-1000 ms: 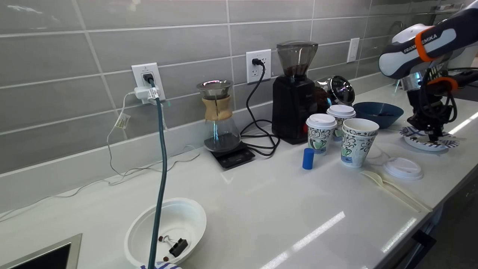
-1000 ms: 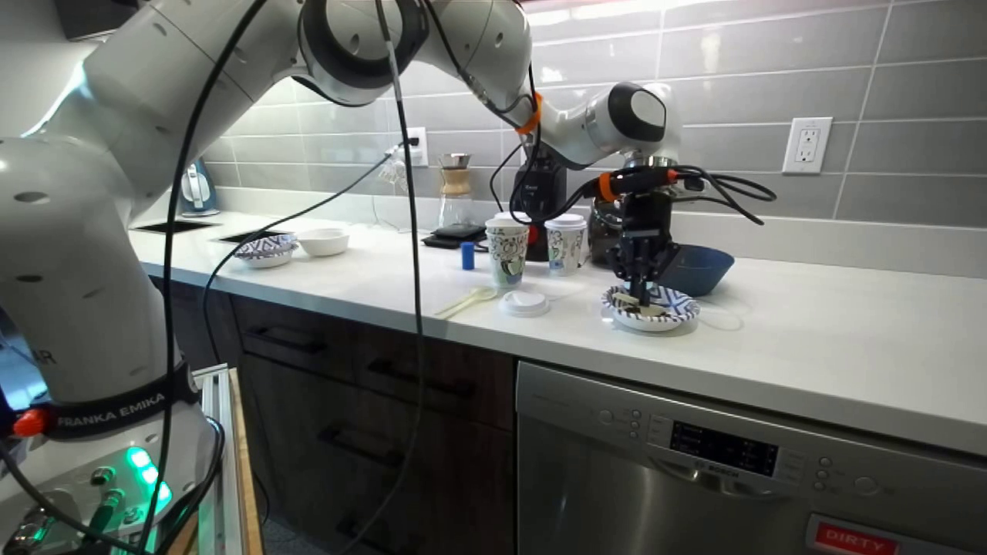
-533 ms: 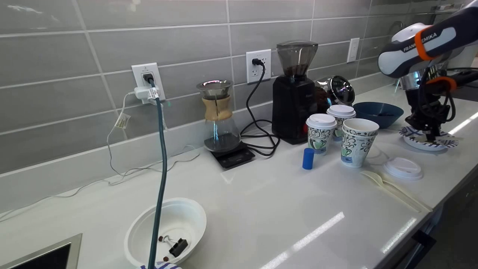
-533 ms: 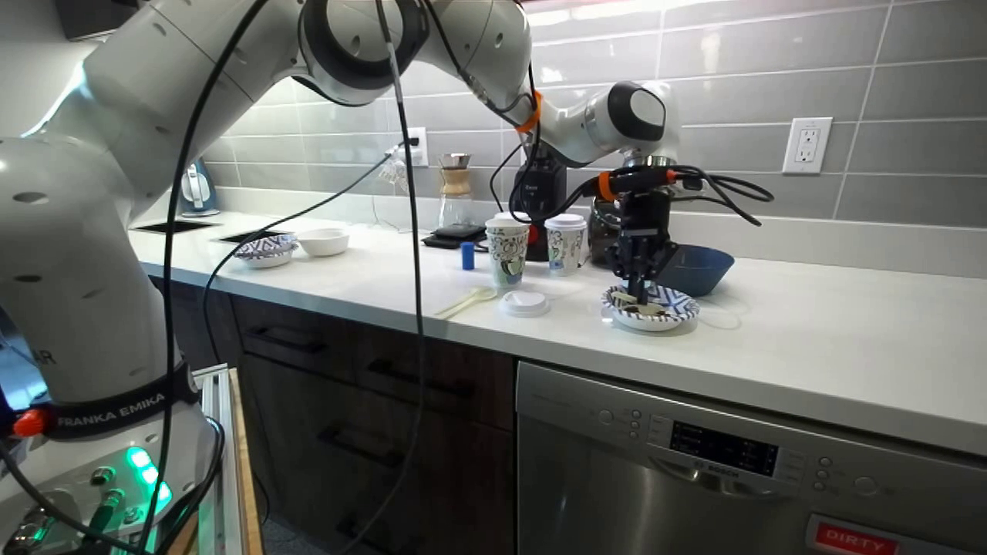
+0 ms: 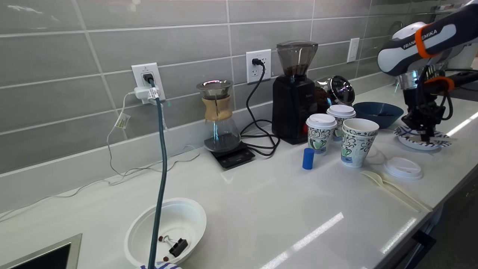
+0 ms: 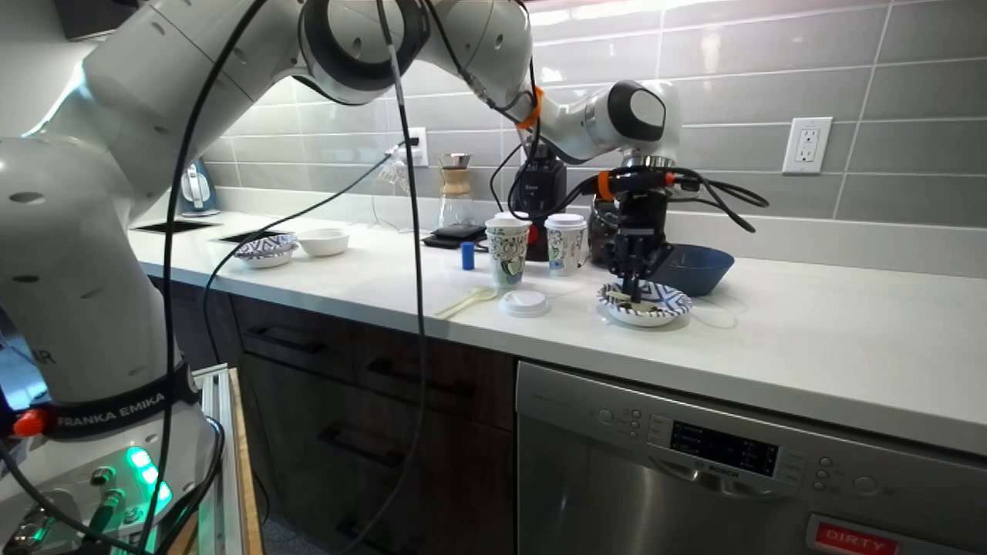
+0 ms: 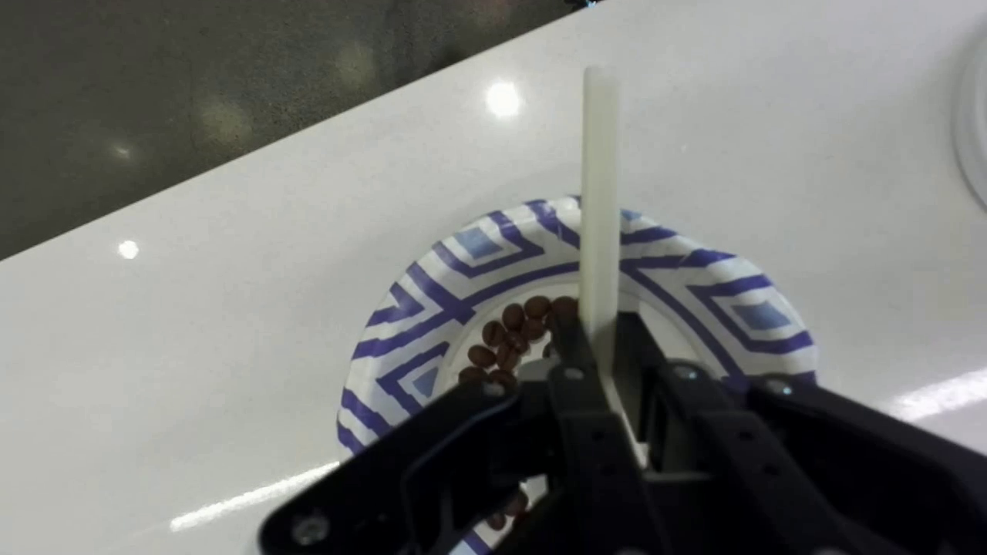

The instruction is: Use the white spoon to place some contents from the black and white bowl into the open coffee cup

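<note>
The black and white bowl [image 6: 669, 297] looks blue-violet and white, and it also shows in an exterior view [image 5: 403, 130] and the wrist view [image 7: 432, 285]. It holds brown beans [image 7: 509, 339]. My gripper [image 7: 599, 339] is low over the bowl, its fingertips shut on the white spoon [image 7: 600, 193]. One end of the spoon sticks out past the bowl's rim; its other end is mostly hidden by the fingers. In both exterior views the gripper [image 6: 634, 291] points down at a slant into the bowl. The open coffee cup [image 5: 357, 144] stands upright, also in an exterior view [image 6: 507, 254].
A white lid [image 5: 403, 168] and pale utensils [image 5: 396, 192] lie by the open cup. Lidded cups [image 5: 321, 132], a blue cap [image 5: 308, 158], a grinder [image 5: 293, 108] and a dark blue bowl [image 6: 696, 270] stand nearby. A white bowl [image 6: 324, 241] and another patterned bowl [image 6: 266, 248] are farther off.
My gripper and the black and white bowl have shifted together a little to the left in both exterior views, with the spoon still held. The cups and lid have not moved.
</note>
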Controlling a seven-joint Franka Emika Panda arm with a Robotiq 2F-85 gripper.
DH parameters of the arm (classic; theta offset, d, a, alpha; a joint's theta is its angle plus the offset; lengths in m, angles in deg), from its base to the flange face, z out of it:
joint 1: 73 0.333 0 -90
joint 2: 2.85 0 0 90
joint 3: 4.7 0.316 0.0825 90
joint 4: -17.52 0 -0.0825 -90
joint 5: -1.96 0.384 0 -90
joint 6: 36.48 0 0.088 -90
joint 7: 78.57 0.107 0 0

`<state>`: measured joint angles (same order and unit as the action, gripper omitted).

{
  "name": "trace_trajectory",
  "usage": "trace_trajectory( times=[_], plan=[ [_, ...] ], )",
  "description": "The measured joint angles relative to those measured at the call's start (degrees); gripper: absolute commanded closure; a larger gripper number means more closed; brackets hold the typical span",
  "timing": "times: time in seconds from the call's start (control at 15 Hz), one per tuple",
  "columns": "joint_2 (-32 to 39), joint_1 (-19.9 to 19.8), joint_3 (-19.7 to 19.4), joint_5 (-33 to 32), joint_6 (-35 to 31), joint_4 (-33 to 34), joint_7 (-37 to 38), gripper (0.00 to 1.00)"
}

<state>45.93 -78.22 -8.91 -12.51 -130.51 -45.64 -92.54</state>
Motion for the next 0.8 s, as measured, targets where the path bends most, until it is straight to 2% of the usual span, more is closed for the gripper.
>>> trace_trajectory(
  times=[0.8],
  plan=[
    [0.0, -3.17, 2.51, 8.76, -2.29, 0.54, -2.49, 0.97]
  ],
)
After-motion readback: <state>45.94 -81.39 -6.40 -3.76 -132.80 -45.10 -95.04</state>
